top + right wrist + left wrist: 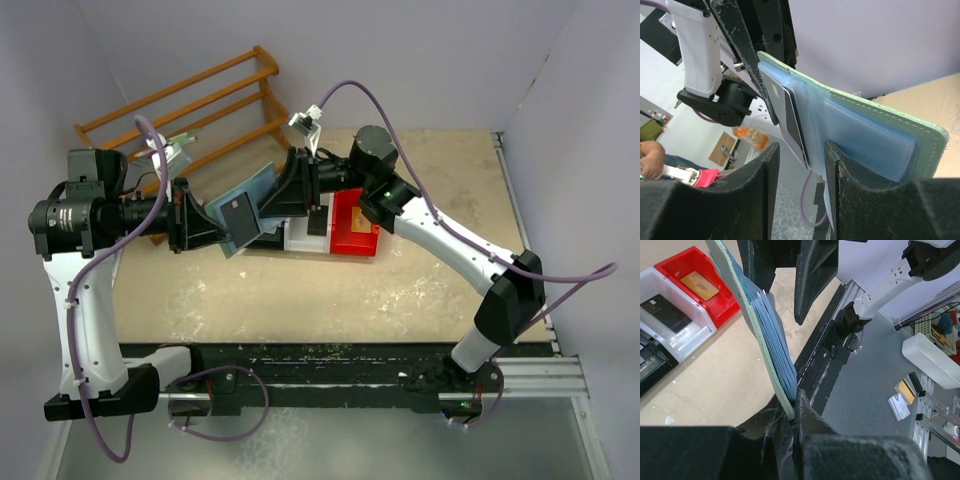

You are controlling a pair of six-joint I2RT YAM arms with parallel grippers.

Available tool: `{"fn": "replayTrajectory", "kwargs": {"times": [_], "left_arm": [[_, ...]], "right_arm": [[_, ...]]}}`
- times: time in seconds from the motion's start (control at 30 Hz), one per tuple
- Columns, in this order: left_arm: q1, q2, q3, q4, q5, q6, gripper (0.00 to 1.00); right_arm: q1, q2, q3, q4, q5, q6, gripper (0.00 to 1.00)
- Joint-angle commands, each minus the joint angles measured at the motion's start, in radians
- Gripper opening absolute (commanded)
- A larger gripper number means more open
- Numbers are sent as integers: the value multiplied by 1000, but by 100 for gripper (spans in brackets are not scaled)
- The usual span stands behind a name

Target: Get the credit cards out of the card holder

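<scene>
The card holder (pixel 250 192) hangs open above the table, grey-green outside (pixel 875 112) with pale blue sleeves (pixel 772 335). My left gripper (pixel 205 226) is shut on its lower edge (pixel 791 409). A dark credit card (pixel 240 218) sticks out of one sleeve. In the right wrist view that card (pixel 790 120) lies between my right gripper's (pixel 800 150) fingers, which stand apart on either side of it without pinching. From the top view my right gripper (pixel 285 195) straddles the holder's far edge. An orange-gold card (pixel 700 285) lies in the red bin and a black card (pixel 665 312) in the white bin.
The red bin (pixel 368 240), the white bin (pixel 298 240) and a black bin (pixel 650 362) stand in a row to the right of the holder. A wooden rack (pixel 190 100) leans at the back left. White walls close the table on the left and right.
</scene>
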State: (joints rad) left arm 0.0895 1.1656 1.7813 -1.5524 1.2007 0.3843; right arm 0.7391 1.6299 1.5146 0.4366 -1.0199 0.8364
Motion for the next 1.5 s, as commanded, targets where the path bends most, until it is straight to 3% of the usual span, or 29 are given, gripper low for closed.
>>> {"fn": "replayTrajectory", "kwargs": {"times": [0.0,0.33,0.63,0.97,1.47], "left_arm": [[-5,-11,-3,6,120,2,0],[-5,-7,-18,7,85,13,0],[-5,-12,-61,108,-104,-81,0],[-5,-22,-60,103,-113,-70,0],[-5,-24,-5,12,45,26,0]], "right_arm": [[29,19,50,53,27,5,44],[57,44,66,175,-15,91,39],[62,5,39,191,-23,93,33],[75,11,70,37,34,-9,35],[62,9,51,-55,39,-98,39]]}}
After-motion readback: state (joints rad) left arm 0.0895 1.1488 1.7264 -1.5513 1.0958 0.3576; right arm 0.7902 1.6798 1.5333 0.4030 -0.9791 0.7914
